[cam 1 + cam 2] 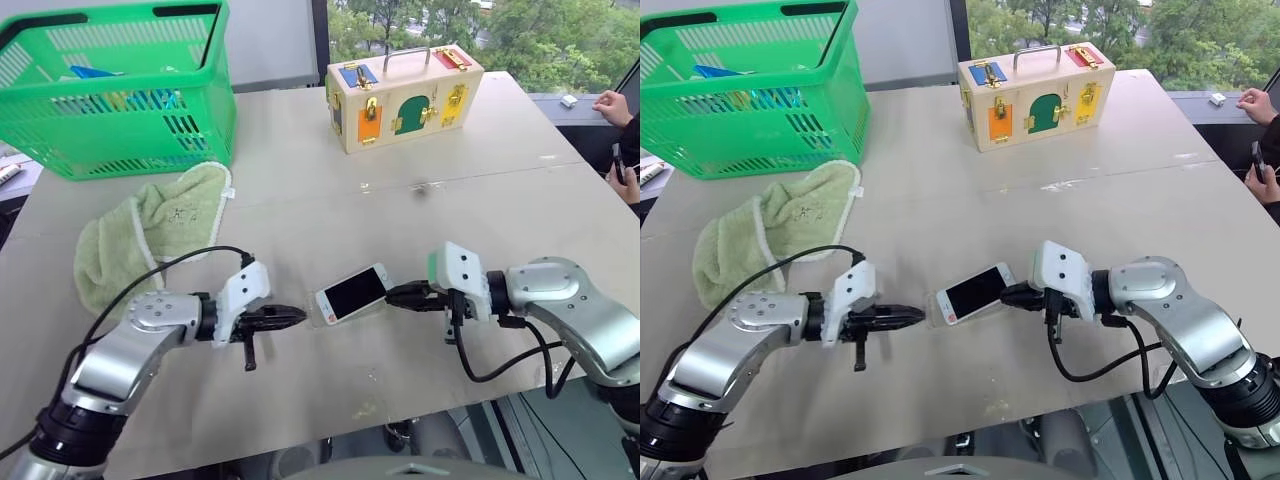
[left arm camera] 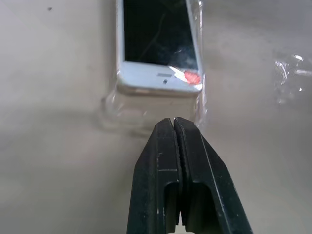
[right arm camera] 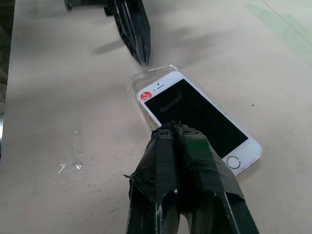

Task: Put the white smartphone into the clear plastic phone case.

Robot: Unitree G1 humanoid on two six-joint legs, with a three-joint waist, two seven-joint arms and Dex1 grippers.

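Now white smartphone (image 1: 352, 292) on clear plastic phone case (image 2: 146, 109).

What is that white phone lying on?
The white smartphone lies face up on the clear plastic phone case, whose edge sticks out past its earpiece end. The phone is skewed, not seated. The rest of the case under it is covered.

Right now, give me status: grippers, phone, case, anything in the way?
Left gripper and right gripper shut, empty, at opposite ends of the white smartphone. It lies skewed on the clear plastic phone case, not seated. Nothing between.
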